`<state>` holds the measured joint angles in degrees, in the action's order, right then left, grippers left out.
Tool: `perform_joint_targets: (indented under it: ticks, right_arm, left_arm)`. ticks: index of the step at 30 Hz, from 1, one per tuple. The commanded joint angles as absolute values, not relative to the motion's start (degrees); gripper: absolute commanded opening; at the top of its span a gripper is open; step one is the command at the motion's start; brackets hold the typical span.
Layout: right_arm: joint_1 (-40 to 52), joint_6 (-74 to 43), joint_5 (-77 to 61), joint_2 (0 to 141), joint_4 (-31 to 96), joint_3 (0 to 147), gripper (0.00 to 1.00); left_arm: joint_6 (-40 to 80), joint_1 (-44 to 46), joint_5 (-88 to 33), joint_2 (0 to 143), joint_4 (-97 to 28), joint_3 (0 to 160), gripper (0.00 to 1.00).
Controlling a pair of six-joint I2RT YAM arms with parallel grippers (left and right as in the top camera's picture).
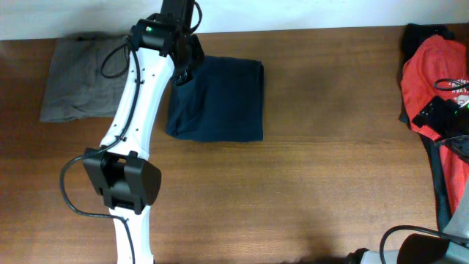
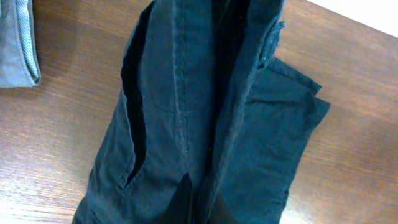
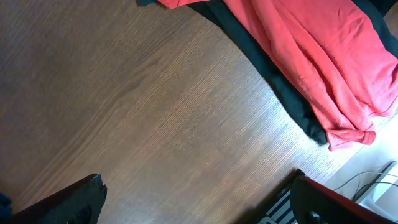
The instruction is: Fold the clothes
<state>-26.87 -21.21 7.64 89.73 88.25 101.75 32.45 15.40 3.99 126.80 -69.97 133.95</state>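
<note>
A folded dark navy garment (image 1: 220, 99) lies at the back of the table, left of centre. My left gripper (image 1: 183, 72) is at its back left corner. In the left wrist view the navy cloth (image 2: 249, 143) runs down the middle of the frame, and the left gripper (image 2: 202, 202) is shut on a raised fold of it. A folded grey-khaki garment (image 1: 77, 88) (image 2: 15, 43) lies to the left. A red T-shirt (image 1: 432, 81) (image 3: 311, 56) is heaped at the far right. My right gripper (image 1: 448, 121) (image 3: 193, 205) hangs open beside it over bare wood.
A dark cloth (image 3: 292, 106) lies under the red T-shirt and runs down the right edge (image 1: 440, 183). The left arm (image 1: 135, 117) stretches from the front edge to the back. Wooden table (image 1: 322, 183) between the piles; white wall behind.
</note>
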Motion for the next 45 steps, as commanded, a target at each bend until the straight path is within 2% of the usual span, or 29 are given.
perform_joint_targets:
  ticks: [1,21,24,36,40,42,43,45]
  right_arm:
    - [-27.07,-21.47,7.99,89.62,88.27,101.45,0.99]
    - [-27.07,-21.47,7.99,89.62,88.27,101.45,0.99]
    - [-27.07,-21.47,7.99,89.62,88.27,101.45,0.99]
    - [-27.07,-21.47,7.99,89.62,88.27,101.45,0.99]
    - [-27.07,-21.47,7.99,89.62,88.27,101.45,0.99]
    - [-27.07,-21.47,7.99,89.62,88.27,101.45,0.99]
    - [-27.07,-21.47,7.99,89.62,88.27,101.45,0.99]
    - [-27.07,-21.47,7.99,89.62,88.27,101.45,0.99]
  left_arm:
    - [33.04,15.88,5.34,130.65,-69.58,135.04,0.02]
    - [33.43,22.44,3.95,131.92,-63.16,135.04,0.02]
    - [33.43,23.31,5.41,132.44,-62.81,135.04,0.13]
    - [33.32,27.94,5.67,135.00,-62.74,135.04,0.12]
    - [29.85,28.08,8.45,134.98,-62.33,135.17,0.13]
    - [27.53,27.18,9.37,134.87,-62.43,135.22,0.21]
    - [25.96,26.00,9.28,134.87,-62.61,135.24,0.32]
    - [24.51,24.03,9.28,134.87,-63.00,135.22,0.48]
